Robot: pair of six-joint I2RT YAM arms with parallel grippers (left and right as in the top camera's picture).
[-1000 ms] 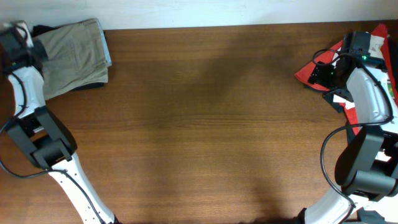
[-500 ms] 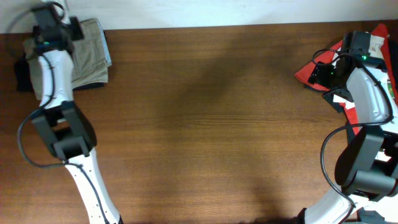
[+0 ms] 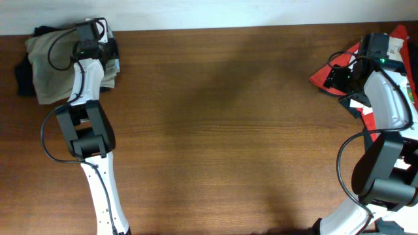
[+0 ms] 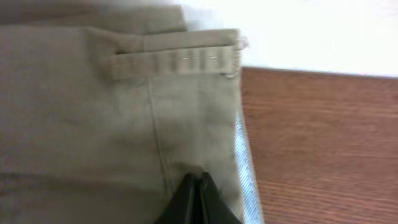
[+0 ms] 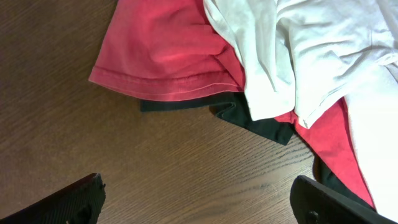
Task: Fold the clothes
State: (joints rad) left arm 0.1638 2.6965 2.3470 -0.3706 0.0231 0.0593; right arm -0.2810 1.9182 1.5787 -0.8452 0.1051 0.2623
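The wooden table [image 3: 228, 130] is bare in its middle. The trousers [image 3: 46, 72] lie folded flat in a neat stack at the far left corner of the table, with a black garment [image 3: 23, 78] showing at their outer edge. At the far right corner of the table is a small heap: a red cloth [image 5: 161, 50], a white shirt [image 5: 298, 43] on top of it and another black piece [image 5: 249, 118] under both.

The left gripper [image 4: 194, 190] is low over the trousers, near a belt loop [image 4: 174, 62] and the side edge. Its jaws are closed tip to tip; I cannot tell if any cloth is caught between them. The right gripper [image 5: 199, 199] hangs above the table beside the heap, jaws wide apart and empty.

I judge that the trousers are already folded: the closed left gripper is smoothing them. The next move probably calls for a sweep back left over the folded trousers, which stay in place.
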